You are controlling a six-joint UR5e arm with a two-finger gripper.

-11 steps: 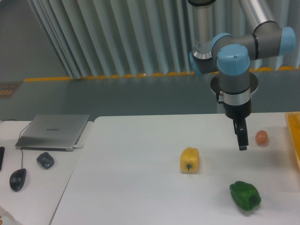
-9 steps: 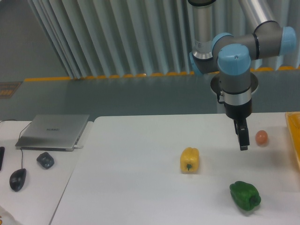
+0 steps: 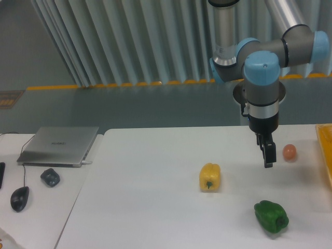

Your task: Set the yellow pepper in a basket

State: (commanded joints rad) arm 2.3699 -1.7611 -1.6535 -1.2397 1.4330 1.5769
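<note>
The yellow pepper (image 3: 209,177) lies on the white table near the middle, green stem facing front. The gripper (image 3: 268,161) hangs above the table to the pepper's right, well apart from it, holding nothing; its fingers are seen edge-on, so I cannot tell whether they are open or shut. Only the yellow-orange rim of the basket (image 3: 325,153) shows at the right edge of the frame.
A green bell pepper (image 3: 271,216) lies front right. A small orange-pink ball (image 3: 289,151) sits just right of the gripper. On the left desk are a closed laptop (image 3: 59,145) and two computer mice (image 3: 19,198).
The arm has hardly moved. The peppers and the ball have not moved.
</note>
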